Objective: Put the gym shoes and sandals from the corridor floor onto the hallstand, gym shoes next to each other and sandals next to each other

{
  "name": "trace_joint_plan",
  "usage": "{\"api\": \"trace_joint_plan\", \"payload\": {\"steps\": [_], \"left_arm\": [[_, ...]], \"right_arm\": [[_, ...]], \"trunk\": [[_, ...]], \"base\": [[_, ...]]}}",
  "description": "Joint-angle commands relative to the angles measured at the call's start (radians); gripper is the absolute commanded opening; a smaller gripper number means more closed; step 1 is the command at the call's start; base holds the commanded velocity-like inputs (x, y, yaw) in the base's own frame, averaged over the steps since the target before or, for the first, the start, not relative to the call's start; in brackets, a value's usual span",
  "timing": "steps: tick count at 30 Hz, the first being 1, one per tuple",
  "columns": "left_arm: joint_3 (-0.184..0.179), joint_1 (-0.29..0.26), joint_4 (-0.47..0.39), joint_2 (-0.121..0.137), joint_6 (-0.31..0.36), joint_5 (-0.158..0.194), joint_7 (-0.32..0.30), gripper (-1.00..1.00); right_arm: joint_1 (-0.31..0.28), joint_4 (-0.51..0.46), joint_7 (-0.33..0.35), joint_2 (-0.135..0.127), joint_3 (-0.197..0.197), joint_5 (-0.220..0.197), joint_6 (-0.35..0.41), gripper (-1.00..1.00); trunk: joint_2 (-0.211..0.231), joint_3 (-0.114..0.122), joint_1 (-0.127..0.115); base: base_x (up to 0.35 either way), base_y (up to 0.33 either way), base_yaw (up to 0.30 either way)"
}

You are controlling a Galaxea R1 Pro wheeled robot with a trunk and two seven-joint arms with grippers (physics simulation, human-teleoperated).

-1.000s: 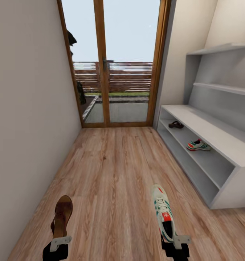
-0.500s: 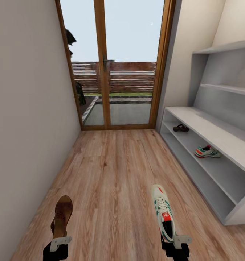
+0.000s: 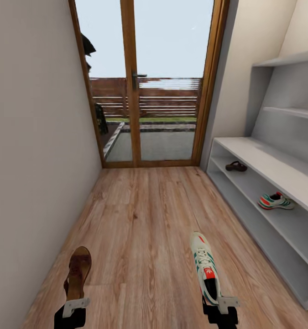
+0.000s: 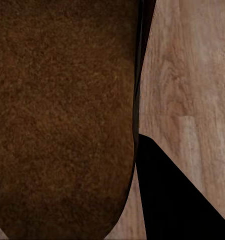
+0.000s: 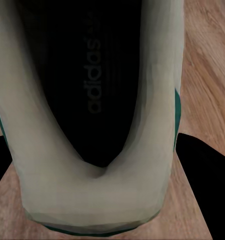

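left gripper (image 3: 74, 305) clamped on sandal (image 3: 78, 273) heel | right gripper (image 3: 222, 305) clamped on gym shoe (image 3: 206, 267) heel | both held above floor (image 3: 144, 219), before hallstand (image 3: 272, 173) | I judged both light; heel rim stiffest

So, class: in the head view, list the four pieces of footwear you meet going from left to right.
Brown leather sandal held by the left tool → white sneaker with green stripes held by the right tool → dark brown sandal on the grey rack shelf → white, green and orange sneaker on the same shelf.
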Motion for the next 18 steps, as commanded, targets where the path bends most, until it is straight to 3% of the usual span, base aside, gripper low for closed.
{"api": "trace_joint_plan", "payload": {"steps": [1, 18], "left_arm": [[0.005, -0.001, 0.001, 0.000, -0.002, -0.003, -0.004, -1.00], [0.005, -0.001, 0.000, 0.000, -0.003, -0.003, -0.004, -1.00]], "right_arm": [[-0.001, 0.000, -0.003, -0.001, 0.009, -0.010, -0.003, -1.00], [0.000, 0.001, -0.003, -0.005, 0.009, -0.010, -0.003, -1.00]], "trunk": [[0.000, -0.001, 0.000], [0.000, -0.001, 0.000]], "base": [[0.336, 0.119, 0.000], [0.336, 0.116, 0.000]]}}
